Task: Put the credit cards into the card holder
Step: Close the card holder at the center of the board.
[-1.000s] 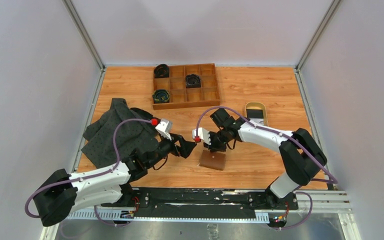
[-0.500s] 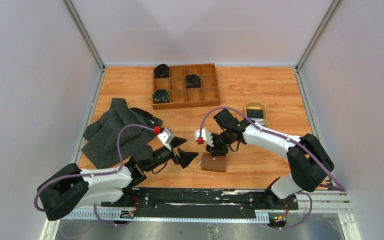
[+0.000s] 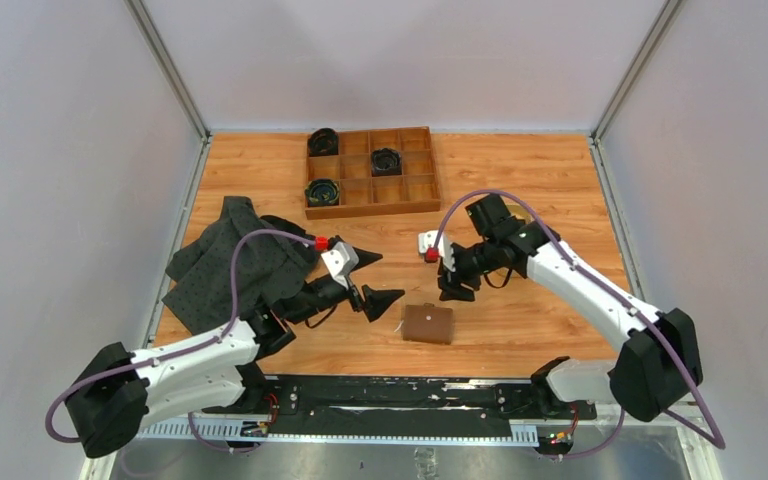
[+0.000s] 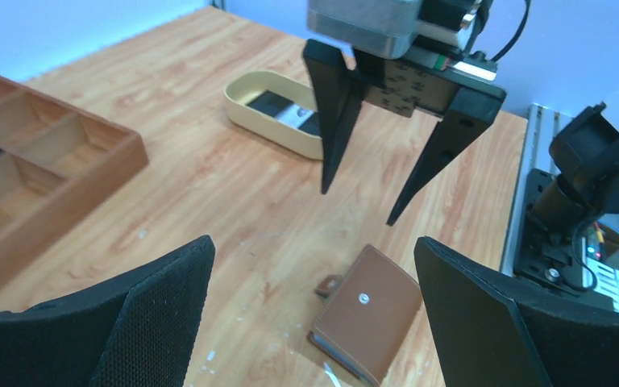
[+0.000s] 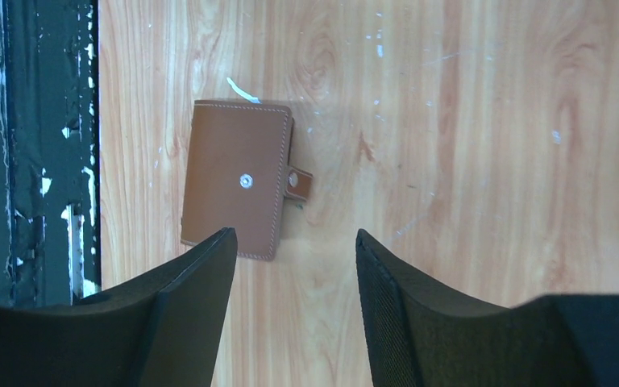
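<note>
Left pincer (image 3: pixel 391 275) and right pincer (image 4: pixel 359 205) hung released beside the shut card holder (image 3: pixel 428 323) at the bench's (image 3: pixel 560 180) front edge; credit cards (image 4: pixel 274 102) sat in the dish (image 4: pixel 235 93). You likely needed to pin it, then lift the cover.

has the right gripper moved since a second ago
Yes. The right gripper came off the card holder and shifted right in the top view: before, inside the right edge of the wooden tray; now past it, open.
</note>
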Tool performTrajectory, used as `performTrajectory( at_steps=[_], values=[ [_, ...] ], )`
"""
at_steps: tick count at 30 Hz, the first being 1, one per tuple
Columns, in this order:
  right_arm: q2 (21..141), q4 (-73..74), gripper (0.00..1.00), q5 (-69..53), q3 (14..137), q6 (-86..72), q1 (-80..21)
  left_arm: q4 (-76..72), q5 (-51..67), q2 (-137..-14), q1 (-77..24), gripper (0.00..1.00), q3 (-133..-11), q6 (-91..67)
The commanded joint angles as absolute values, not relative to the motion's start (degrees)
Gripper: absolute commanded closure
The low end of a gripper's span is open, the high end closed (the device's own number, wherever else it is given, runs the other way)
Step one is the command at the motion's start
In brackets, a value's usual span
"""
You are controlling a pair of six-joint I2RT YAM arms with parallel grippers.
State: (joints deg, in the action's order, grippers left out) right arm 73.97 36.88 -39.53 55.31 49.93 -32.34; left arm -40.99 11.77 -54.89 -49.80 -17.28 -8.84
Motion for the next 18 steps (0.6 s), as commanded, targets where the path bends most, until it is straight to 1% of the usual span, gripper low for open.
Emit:
performTrajectory(
  at_steps=[1,4,5,6,7,8,9,10,11,14,16,18],
  values=[
    [69.6,47.5,0.40,-42.8,60.9,55.8,-28.1,-29.9,14.5,-52.7,-47.0,0.00,-22.4,-4.6],
    [65.7,49.5,0.40,-42.1,64.5,55.5,-25.9,-26.8,17.9,-53.6,-44.8,0.00,-24.5,-5.4],
    [64.6,49.3,0.38,-41.7,65.2,54.3,-25.4,-26.4,19.0,-54.1,-44.1,0.00,-25.0,-5.7],
    [63.6,48.9,0.30,-41.1,65.5,52.2,-25.1,-26.1,20.1,-54.7,-43.7,0.00,-25.4,-6.1],
    [63.1,47.9,0.15,-40.5,65.3,49.2,-25.0,-25.9,21.1,-55.3,-43.2,0.00,-25.9,-6.3],
    [63.5,47.0,0.06,-41.9,64.3,46.8,-25.0,-25.6,22.2,-56.0,-42.8,0.00,-26.3,-6.3],
    [64.8,48.2,0.02,-44.4,63.9,46.7,-25.0,-25.0,23.2,-56.9,-42.5,0.00,-26.9,-6.1],
    [66.4,49.2,0.01,-46.6,63.6,46.9,-25.0,-24.2,24.0,-57.8,-42.3,0.00,-27.7,-5.7],
    [68.0,50.0,0.02,-48.7,63.1,46.8,-25.0,-23.2,24.7,-58.7,-42.2,0.00,-28.5,-5.2],
    [71.0,49.3,0.09,-54.6,59.5,47.6,-24.2,-20.2,27.8,-61.3,-42.1,0.00,-30.8,-2.5],
    [71.5,45.4,0.12,-57.5,56.5,44.4,-22.2,-18.4,28.4,-62.3,-42.2,0.01,-31.9,-0.4],
    [72.0,40.6,0.18,-60.6,53.7,39.3,-19.8,-17.5,28.3,-63.3,-42.2,0.02,-32.6,1.8]
  ],
)
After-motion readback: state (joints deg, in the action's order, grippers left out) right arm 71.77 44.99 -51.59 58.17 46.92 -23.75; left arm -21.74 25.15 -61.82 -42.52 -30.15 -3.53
